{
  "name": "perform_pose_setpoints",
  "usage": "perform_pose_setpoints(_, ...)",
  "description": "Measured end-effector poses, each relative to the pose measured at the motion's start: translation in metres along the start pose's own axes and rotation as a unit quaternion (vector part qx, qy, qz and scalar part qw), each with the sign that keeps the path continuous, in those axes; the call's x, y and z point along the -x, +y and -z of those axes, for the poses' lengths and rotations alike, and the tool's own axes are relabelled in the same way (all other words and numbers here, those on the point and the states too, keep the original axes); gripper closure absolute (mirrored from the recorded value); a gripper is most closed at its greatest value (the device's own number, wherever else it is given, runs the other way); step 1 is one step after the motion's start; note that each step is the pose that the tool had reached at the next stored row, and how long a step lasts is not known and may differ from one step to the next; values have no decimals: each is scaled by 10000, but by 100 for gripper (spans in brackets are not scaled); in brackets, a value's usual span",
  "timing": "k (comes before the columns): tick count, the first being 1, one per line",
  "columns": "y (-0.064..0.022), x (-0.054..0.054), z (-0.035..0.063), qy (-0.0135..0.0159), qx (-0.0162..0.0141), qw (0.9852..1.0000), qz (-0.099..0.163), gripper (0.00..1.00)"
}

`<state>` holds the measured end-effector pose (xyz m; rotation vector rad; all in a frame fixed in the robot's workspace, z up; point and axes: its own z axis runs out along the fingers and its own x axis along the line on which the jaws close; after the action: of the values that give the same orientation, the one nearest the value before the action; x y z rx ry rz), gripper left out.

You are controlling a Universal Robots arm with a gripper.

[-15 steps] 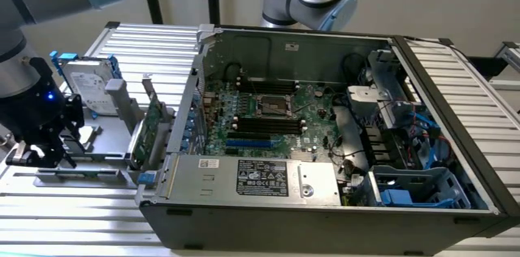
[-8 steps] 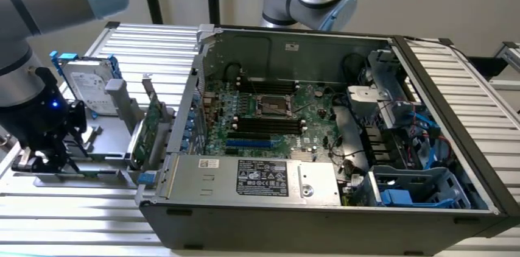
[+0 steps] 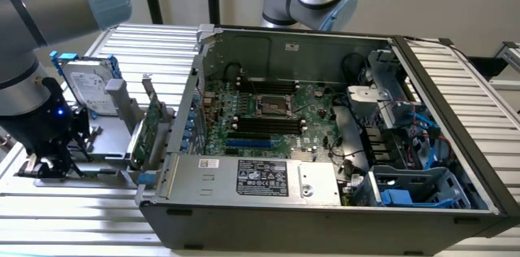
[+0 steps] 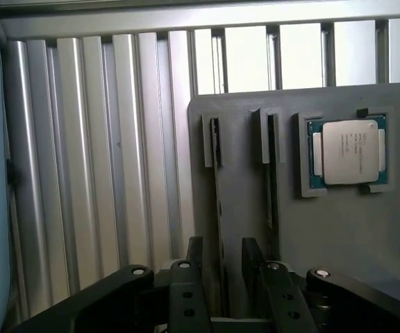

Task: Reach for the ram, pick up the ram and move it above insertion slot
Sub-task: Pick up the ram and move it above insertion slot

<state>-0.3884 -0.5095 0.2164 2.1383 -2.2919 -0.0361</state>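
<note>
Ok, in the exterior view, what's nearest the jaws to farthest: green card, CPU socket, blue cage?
1. Green card, exterior view's left, outside the case.
2. CPU socket, middle, inside the case.
3. Blue cage, exterior view's lower right.

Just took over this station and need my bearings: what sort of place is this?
Most likely a robotics lab bench set up for computer assembly: an open desktop PC case with its motherboard exposed, and a gray parts fixture holding a processor chip, all on a slatted aluminium table.
</note>
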Motion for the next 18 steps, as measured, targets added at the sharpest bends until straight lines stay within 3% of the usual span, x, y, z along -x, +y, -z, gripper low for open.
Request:
perform_pose_setpoints(7,2,-2,-118,-33,3,10000,38,64)
perform_pose_setpoints(18,15,-4,-153,-36,7,9995,300,64)
